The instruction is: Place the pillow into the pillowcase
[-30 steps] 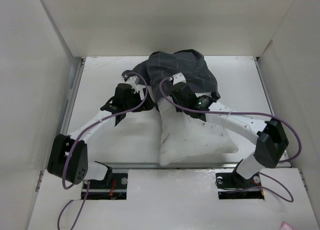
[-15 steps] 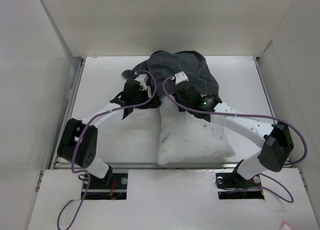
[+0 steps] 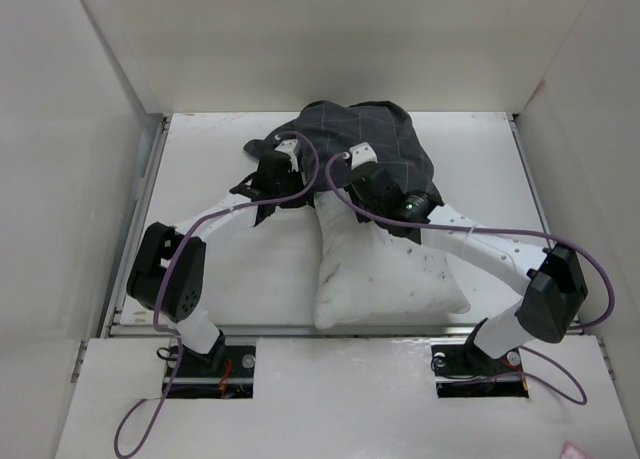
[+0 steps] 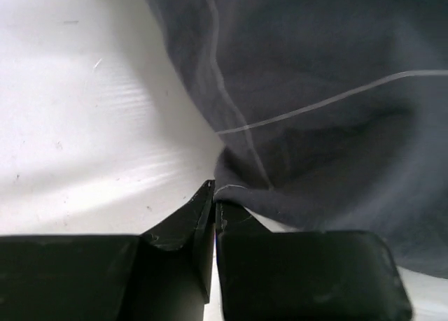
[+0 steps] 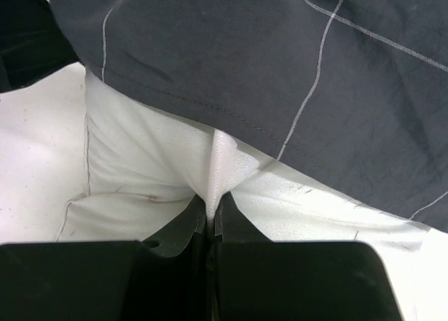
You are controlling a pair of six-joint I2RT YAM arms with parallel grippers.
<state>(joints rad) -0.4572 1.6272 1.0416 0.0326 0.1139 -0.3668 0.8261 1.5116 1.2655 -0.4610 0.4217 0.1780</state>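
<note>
Your left gripper (image 4: 213,201) is pinched together right on the hem of the pillowcase (image 4: 329,90), lower middle of the wrist view. It looks like only a sliver of fabric, so go easy. Your right gripper (image 5: 212,208) is clamped on a fold of the pillow (image 5: 147,167), just below the case's edge. In the top view the pillow's far end sits under the case at upper centre, and the rest sticks out toward the bottom. Lift the hem up and outward to open the mouth, then push the pillow in underneath. Go slow or that hem probably slips out.
</note>
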